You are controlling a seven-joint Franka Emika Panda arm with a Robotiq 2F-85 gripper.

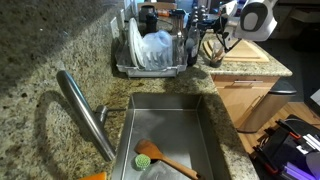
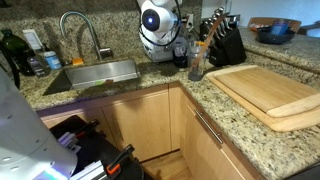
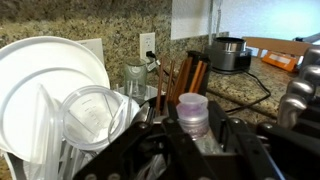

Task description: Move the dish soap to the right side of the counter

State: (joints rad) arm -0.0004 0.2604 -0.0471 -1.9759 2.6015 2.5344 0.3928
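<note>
In an exterior view the steel sink (image 2: 95, 72) sits at the left of the frame, cut into the counter (image 2: 200, 92). The arm (image 2: 158, 22) stands at upper centre, and a wooden cutting board (image 2: 270, 92) fills the right. In the wrist view white plates (image 3: 45, 80) stand on edge at the left. At lower centre the dish soap (image 3: 192, 108) stands upright, its pale cap between the jaws of the gripper (image 3: 198, 150). The jaws flank the bottle closely, but whether they clamp it cannot be told. A grey electric appliance sits at the upper right.
</note>
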